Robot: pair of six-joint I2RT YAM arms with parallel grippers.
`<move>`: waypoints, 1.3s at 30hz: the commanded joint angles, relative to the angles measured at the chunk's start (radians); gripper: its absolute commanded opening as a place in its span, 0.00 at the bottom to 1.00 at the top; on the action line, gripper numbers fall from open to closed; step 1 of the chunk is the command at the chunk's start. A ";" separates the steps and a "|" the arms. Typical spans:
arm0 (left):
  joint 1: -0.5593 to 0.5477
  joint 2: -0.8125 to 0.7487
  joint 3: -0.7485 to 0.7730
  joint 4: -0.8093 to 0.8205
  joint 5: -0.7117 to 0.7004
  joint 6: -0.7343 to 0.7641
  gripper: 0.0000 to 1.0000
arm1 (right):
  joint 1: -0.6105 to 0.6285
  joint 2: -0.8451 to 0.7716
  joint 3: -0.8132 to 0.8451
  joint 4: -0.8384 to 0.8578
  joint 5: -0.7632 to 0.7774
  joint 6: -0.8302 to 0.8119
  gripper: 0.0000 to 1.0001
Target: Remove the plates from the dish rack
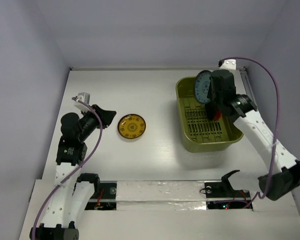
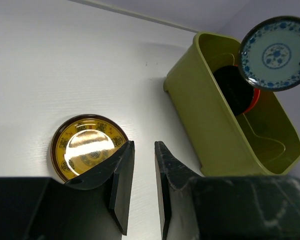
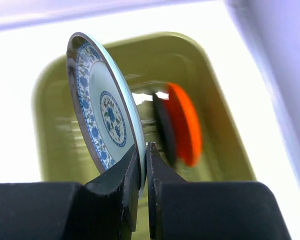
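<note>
The olive-green dish rack stands at the right of the table. My right gripper is shut on the rim of the light blue plate and holds it upright above the rack; the plate also shows in the top view and the left wrist view. A black plate and an orange-red plate stand on edge in the rack. The yellow-orange patterned plate lies flat on the table. My left gripper is open and empty, just left of that plate.
The rack lies to the right of my left gripper. White walls close the table at the back and both sides. Bare white tabletop lies between the yellow-orange plate and the rack.
</note>
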 commanded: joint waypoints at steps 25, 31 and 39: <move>0.023 -0.013 0.024 0.049 -0.002 0.001 0.30 | 0.406 0.501 -0.112 0.752 -0.717 0.430 0.00; 0.023 -0.013 0.024 0.049 0.001 0.001 0.32 | 0.406 0.551 -0.122 0.743 -0.688 0.446 0.06; 0.023 -0.014 0.022 0.049 0.001 0.001 0.33 | 0.406 0.558 -0.146 0.724 -0.665 0.447 0.25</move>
